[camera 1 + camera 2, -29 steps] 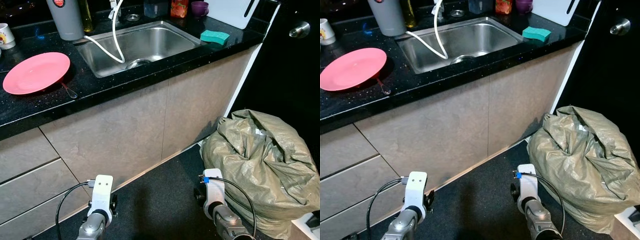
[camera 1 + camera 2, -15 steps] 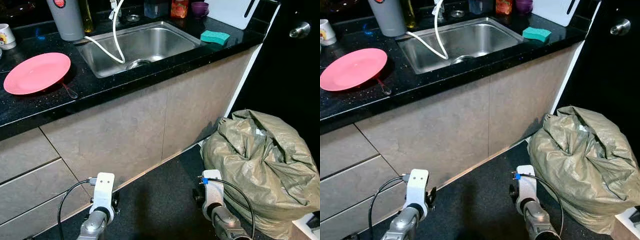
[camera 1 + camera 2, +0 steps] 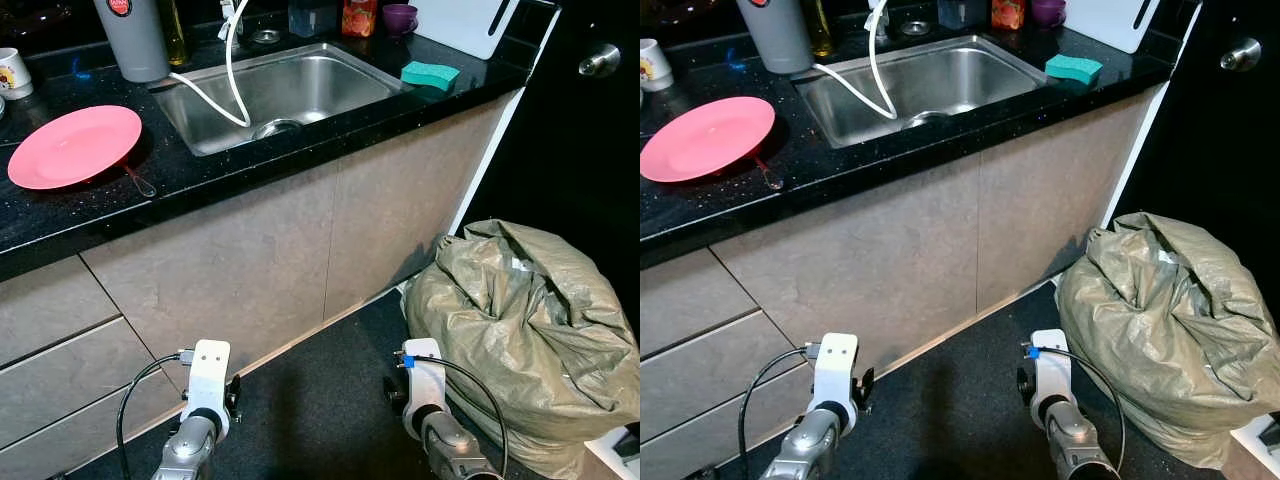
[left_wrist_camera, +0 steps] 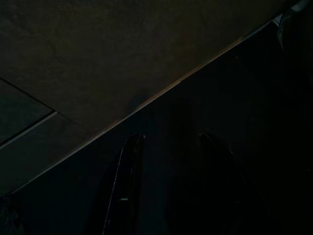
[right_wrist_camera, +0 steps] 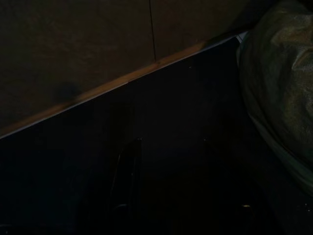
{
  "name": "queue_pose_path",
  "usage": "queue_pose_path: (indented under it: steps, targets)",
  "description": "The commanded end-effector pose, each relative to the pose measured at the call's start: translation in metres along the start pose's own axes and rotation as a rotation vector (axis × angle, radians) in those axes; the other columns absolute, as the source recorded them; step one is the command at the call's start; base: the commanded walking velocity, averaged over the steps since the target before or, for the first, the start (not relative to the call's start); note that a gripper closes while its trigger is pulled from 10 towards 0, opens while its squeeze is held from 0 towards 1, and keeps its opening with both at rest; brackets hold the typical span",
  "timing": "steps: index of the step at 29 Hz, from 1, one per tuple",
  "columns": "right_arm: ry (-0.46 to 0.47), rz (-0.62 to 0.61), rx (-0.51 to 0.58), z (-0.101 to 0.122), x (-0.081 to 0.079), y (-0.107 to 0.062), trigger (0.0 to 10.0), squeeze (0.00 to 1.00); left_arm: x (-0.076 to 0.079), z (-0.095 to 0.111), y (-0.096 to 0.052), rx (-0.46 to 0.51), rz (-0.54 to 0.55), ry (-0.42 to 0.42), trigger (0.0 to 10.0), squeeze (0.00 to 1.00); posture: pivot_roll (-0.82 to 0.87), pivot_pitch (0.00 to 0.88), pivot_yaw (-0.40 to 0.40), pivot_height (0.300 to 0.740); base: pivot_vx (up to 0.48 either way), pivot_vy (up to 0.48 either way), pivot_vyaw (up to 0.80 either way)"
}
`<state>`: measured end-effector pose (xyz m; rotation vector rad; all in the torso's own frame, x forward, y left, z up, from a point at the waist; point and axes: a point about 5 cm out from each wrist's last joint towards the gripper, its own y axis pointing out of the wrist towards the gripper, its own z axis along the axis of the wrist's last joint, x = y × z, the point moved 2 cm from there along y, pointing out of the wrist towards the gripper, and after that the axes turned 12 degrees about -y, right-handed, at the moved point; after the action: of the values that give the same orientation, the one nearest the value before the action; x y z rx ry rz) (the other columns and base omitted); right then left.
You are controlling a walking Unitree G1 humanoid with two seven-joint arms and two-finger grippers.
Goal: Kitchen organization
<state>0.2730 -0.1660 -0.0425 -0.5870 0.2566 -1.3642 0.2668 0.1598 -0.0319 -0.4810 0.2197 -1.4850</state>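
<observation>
On the black counter left of the sink (image 3: pixel 280 90), the pink plate (image 3: pixel 75 145) lies untouched — nothing tidied yet; both grippers hang low, fingers spread, holding nothing

Home kitchen: steel sink (image 3: pixel 283 88), black counter (image 3: pixel 210 168), cabinets (image 3: pixel 230 270).

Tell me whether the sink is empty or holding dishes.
Empty of dishes: the sink shows bare steel and its drain, with only a white hose hanging into it. The pink plate lies on the counter.
</observation>
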Motion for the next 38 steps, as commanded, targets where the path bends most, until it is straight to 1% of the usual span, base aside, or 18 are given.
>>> queue_pose_path:
  steps: [1, 24, 27, 38]
  targets:
    - [-0.008, 0.009, 0.015, 0.0030, -0.0021, 0.0006, 10.0, 0.00, 0.0022, -0.0049, -0.0021, -0.019, -0.006, -0.007, 10.0, 0.00, -0.01, 0.102, 0.021, 0.740, 0.000, 0.000, 0.50]
    - [-0.022, 0.010, 0.016, 0.0056, -0.0019, 0.0018, 10.0, 0.00, 0.0044, -0.0034, -0.0025, -0.019, -0.011, -0.009, 10.0, 0.00, 0.00, 0.106, 0.017, 0.740, 0.000, 0.000, 0.80]
    - [0.013, -0.011, 0.007, 0.0044, 0.0002, 0.0018, 10.0, 0.00, 0.0044, -0.0033, -0.0023, -0.023, -0.014, -0.004, 10.0, 0.00, 0.00, 0.104, 0.017, 0.740, 0.000, 0.000, 0.00]
    - [0.011, -0.004, 0.010, 0.0063, -0.0015, 0.0028, 10.0, 0.00, 0.0049, -0.0017, -0.0012, -0.027, -0.019, -0.005, 10.0, 0.00, 0.00, 0.090, 0.021, 0.740, 0.000, 0.000, 0.00]
